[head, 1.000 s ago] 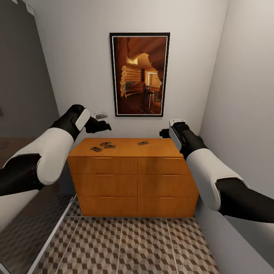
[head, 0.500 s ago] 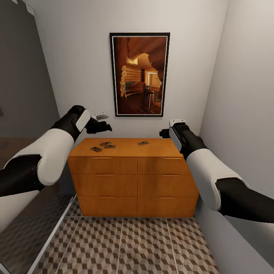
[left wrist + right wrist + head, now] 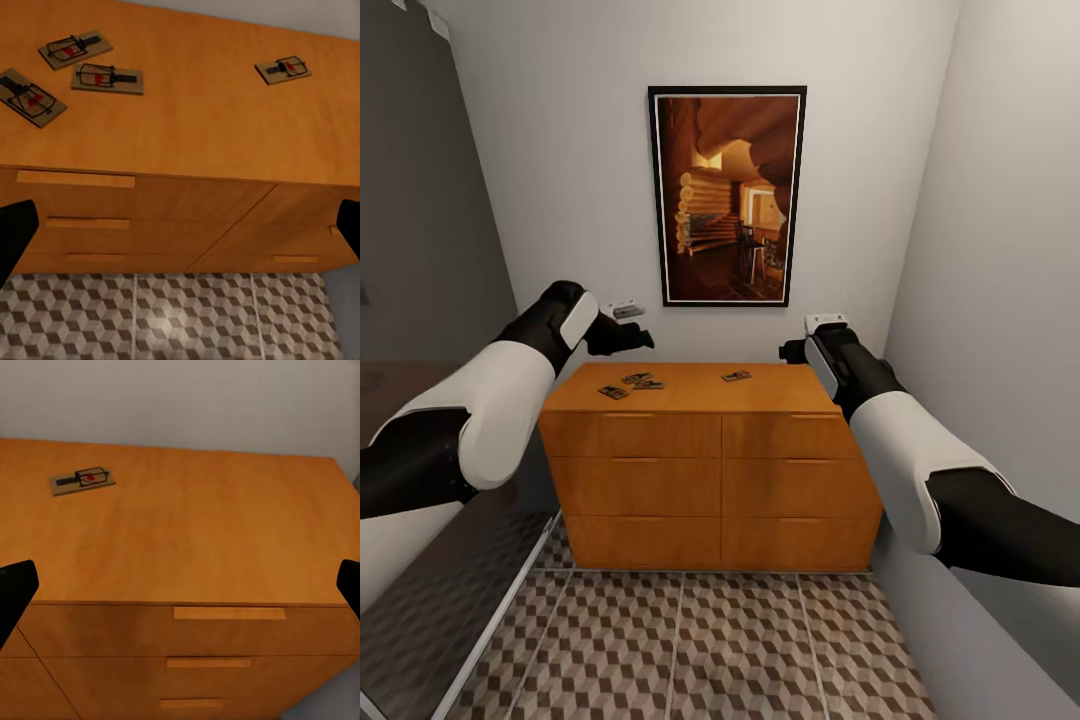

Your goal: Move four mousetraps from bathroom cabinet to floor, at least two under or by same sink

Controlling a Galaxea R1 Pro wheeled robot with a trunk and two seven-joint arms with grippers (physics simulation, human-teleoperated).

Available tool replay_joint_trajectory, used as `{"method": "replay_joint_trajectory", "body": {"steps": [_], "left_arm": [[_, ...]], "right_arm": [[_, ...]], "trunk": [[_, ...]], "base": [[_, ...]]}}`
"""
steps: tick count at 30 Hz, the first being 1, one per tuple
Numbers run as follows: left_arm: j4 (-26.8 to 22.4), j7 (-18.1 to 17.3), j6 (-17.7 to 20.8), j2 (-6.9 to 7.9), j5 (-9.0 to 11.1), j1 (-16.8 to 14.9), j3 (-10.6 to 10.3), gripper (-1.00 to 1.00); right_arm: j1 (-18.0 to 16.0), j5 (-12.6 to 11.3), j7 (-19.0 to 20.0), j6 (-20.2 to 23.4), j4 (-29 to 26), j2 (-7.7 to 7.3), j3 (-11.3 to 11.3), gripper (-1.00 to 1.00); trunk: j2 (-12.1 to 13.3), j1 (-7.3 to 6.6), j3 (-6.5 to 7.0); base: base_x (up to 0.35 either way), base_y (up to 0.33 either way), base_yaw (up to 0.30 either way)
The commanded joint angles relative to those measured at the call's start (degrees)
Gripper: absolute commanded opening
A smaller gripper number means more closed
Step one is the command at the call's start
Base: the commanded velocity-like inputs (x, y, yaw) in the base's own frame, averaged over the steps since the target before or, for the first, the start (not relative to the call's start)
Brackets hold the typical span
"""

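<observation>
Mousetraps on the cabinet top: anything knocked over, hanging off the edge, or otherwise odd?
Nothing stands out. All four mousetraps lie flat on the cabinet top: three clustered, skewed at different angles, and one apart. None overhangs an edge.

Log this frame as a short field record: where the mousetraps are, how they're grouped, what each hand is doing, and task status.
mousetraps: four, all lying flat on top of the cabinet
grouping: three mousetraps clustered toward the robot's left; single mousetrap apart, nearer the middle
left hand: raised above the cabinet's left end, open, holding nothing
right hand: raised by the cabinet's right end, open, holding nothing
bathroom floor: no mousetraps on the visible tiles
drawers: all closed
task status: nothing picked up yet
</observation>
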Motion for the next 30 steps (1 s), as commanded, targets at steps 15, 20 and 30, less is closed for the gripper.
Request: {"method": "replay_joint_trajectory", "body": {"steps": [15, 20, 30], "left_arm": [[0.05, 0.14, 0.29, -0.02, 0.01, 0.60, 0.47, 1.00], [0.14, 0.07, 0.30, 0.16, 0.04, 0.85, 0.47, 1.00], [0.18, 0.05, 0.19, 0.59, 0.05, 1.34, 0.47, 1.00]], "right_arm": [[0.21, -0.01, -0.21, 0.19, -0.21, 0.04, 0.28, 1.00], [0.36, -0.01, -0.21, 0.16, -0.18, 0.15, 0.28, 1.00], [0.50, -0.01, -0.21, 0.11, -0.11, 0.30, 0.28, 1.00]], "trunk": [[-0.04, 0.00, -0.07], [-0.04, 0.00, -0.07], [-0.04, 0.00, -0.07]], "base": [[0.000, 0.000, 0.000], [0.045, 0.000, 0.000], [0.272, 0.000, 0.000]]}}
